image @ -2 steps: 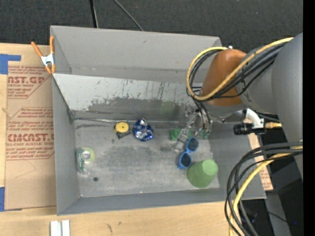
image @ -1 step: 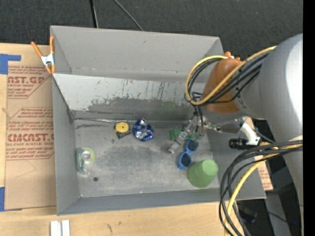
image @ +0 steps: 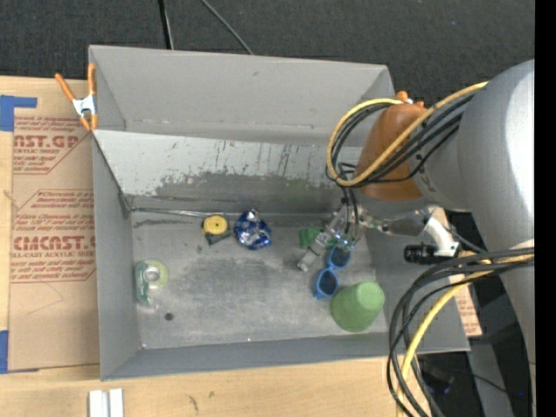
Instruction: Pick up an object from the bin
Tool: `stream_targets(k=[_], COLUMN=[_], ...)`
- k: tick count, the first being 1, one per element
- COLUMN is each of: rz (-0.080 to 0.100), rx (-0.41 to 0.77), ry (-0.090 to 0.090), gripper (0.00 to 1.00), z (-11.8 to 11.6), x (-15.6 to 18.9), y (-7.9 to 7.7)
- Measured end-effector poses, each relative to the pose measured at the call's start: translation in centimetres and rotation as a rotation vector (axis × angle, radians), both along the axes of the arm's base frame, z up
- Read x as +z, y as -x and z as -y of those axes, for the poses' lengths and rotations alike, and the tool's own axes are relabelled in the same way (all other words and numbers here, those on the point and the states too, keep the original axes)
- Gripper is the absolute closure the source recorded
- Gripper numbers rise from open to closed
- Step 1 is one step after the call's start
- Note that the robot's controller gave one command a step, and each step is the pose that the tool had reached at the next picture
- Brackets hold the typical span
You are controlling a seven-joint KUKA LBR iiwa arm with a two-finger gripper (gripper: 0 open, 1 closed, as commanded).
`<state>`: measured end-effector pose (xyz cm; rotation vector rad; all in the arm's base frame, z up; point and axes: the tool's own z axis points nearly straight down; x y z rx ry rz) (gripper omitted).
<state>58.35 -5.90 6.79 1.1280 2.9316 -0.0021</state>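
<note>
Bin (image: 234, 307): grey metal, floor mostly bare, contents scattered singly rather than heaped. Arm (image: 499, 155) enters from the right of the frame, its orange cover (image: 387, 142) over the bin's right end. The gripper (image: 337, 237) sits low in the bin, right of centre. I cannot tell from this view whether it is released or clenched, and I see nothing that is plainly held in it. Contents, largest first: green cup (image: 356, 307) at lower right, on its side by my reading. Blue sunglasses (image: 328, 276) just above-left of the cup, with their upper end right under the gripper. Blue crumpled ball (image: 252, 230) at centre. Clear roll (image: 149, 278) far left, well apart from the rest. Yellow disc (image: 215, 226) just left of the ball. Small green piece (image: 308, 235) just left of the gripper. Judgement: this is the descent-and-grasp step, with no lift begun. The sunglasses are the likeliest target, though the green piece is as near. Next move calls for a firm close on one item only, then a straight lift clear of the cup and the right wall. Risk: the thin frame slips out, or a neighbouring piece is caught too.
</note>
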Motion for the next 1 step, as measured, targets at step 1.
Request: stream_targets(k=[1], rz=[0.001], rx=[0.0], ry=[0.0], gripper=[1.0], z=[-0.01], x=[0.13], y=[-0.07])
